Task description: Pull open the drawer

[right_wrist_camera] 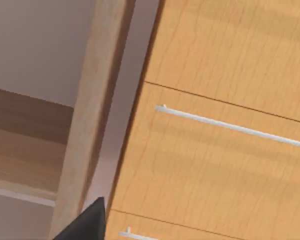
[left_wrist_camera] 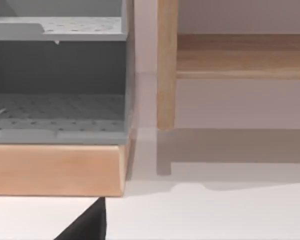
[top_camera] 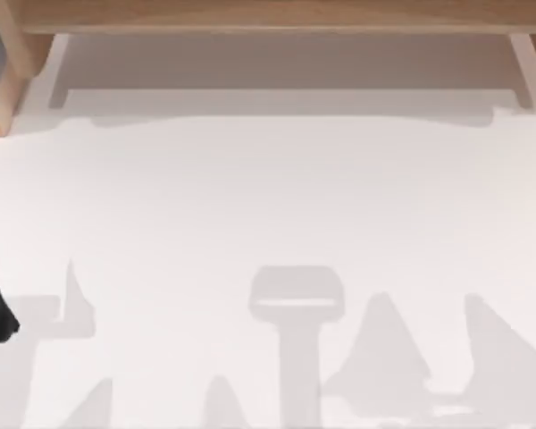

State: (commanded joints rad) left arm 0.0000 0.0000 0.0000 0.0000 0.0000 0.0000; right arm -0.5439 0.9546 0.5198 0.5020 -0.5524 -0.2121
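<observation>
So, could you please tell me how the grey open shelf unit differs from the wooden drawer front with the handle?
The grey shelf unit, seen by the left wrist camera, is open-fronted, with perforated shelves; the drawer front, seen by the right wrist camera, is a closed tan wood panel. The drawer front carries a thin silver handle; the shelf unit shows none. Both adjoin light wooden framing.

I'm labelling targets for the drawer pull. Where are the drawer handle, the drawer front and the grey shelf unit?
drawer handle (right_wrist_camera: 230, 126), right wrist view, middle of the bar.
drawer front (right_wrist_camera: 200, 175), right wrist view, wood panel below the handle.
grey shelf unit (left_wrist_camera: 60, 107), left wrist view, perforated lower shelf.
</observation>
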